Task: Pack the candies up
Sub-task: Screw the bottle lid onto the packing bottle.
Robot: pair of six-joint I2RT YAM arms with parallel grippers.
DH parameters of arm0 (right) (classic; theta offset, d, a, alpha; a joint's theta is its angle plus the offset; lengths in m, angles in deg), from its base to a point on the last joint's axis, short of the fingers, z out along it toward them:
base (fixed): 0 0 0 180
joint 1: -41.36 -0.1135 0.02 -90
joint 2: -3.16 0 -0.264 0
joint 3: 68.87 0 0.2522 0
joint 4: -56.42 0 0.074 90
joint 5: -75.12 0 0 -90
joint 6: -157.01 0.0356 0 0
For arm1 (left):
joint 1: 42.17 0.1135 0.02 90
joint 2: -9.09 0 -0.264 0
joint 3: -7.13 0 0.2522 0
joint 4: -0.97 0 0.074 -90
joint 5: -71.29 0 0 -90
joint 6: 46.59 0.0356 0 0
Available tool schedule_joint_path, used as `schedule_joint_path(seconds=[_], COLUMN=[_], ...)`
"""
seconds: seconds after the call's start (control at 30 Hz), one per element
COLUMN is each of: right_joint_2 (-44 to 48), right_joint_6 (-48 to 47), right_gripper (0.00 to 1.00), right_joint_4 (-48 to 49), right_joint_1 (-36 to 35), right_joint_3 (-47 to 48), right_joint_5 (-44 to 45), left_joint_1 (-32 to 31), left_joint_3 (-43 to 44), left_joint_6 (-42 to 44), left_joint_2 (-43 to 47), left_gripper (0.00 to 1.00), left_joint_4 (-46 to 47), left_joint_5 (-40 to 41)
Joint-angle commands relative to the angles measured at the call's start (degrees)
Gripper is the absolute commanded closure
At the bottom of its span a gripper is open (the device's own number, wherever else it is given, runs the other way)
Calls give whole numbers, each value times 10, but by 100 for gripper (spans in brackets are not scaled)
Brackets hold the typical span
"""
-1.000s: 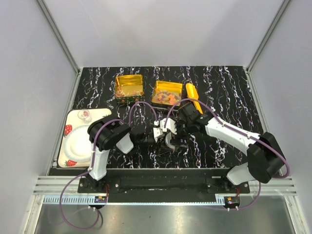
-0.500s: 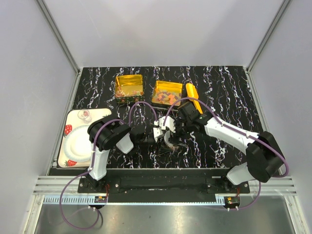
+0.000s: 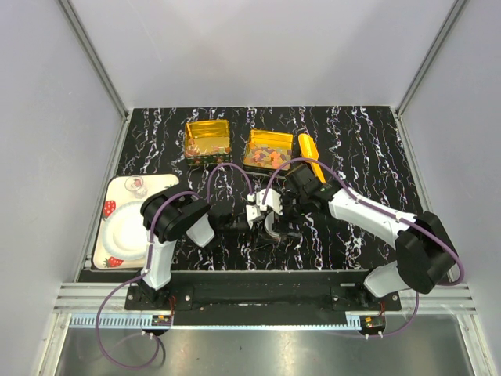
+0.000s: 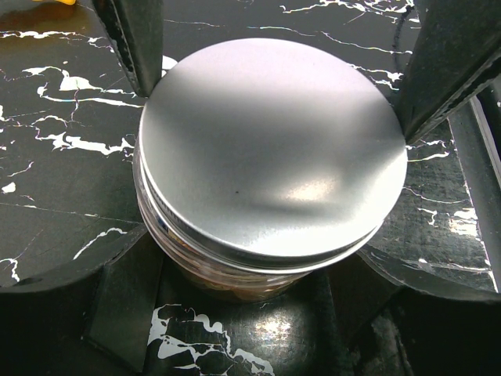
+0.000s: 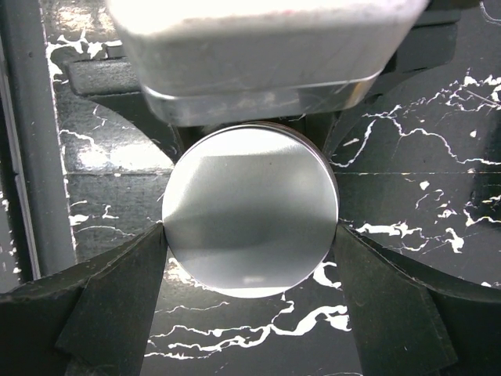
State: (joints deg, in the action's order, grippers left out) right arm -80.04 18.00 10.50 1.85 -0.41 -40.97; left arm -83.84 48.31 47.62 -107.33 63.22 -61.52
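Observation:
A small glass jar (image 3: 272,225) with a flat silver lid (image 4: 270,149) stands at the table's middle. Brownish candies show dimly through its wall (image 4: 235,278). My left gripper (image 3: 261,217) is shut on the jar body from the left, a finger at each side (image 4: 250,270). My right gripper (image 3: 282,210) comes down from above and is shut on the lid's rim (image 5: 250,235), its fingers (image 5: 125,290) touching both sides. More candies (image 3: 268,154) fill the right gold tin (image 3: 252,162). A few lie in the left gold tin (image 3: 193,129).
A yellow-orange scoop (image 3: 308,146) lies right of the right tin. A strawberry-print tray (image 3: 109,210) with a white plate and a small glass (image 3: 135,186) sits at the left edge. Grey walls enclose the table.
My right gripper has shifted slightly left over the jar. The left gripper and the jar stay in place.

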Motion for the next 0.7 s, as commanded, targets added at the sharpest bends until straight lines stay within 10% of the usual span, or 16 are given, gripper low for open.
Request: schedule_joint_path(seconds=[0.0, 0.67], right_joint_2=[-11, -13], right_joint_6=[10, 73], right_gripper=[10, 0], right_joint_4=[30, 28], right_joint_1=[-7, -7], right_joint_3=[-9, 33], right_joint_5=[23, 43], left_joint_1=[1, 1], left_joint_3=[7, 7], left_joint_6=[-3, -3], left_joint_2=[-11, -11], left_gripper=[36, 36], left_joint_4=[194, 194], left_joint_5=[-5, -2])
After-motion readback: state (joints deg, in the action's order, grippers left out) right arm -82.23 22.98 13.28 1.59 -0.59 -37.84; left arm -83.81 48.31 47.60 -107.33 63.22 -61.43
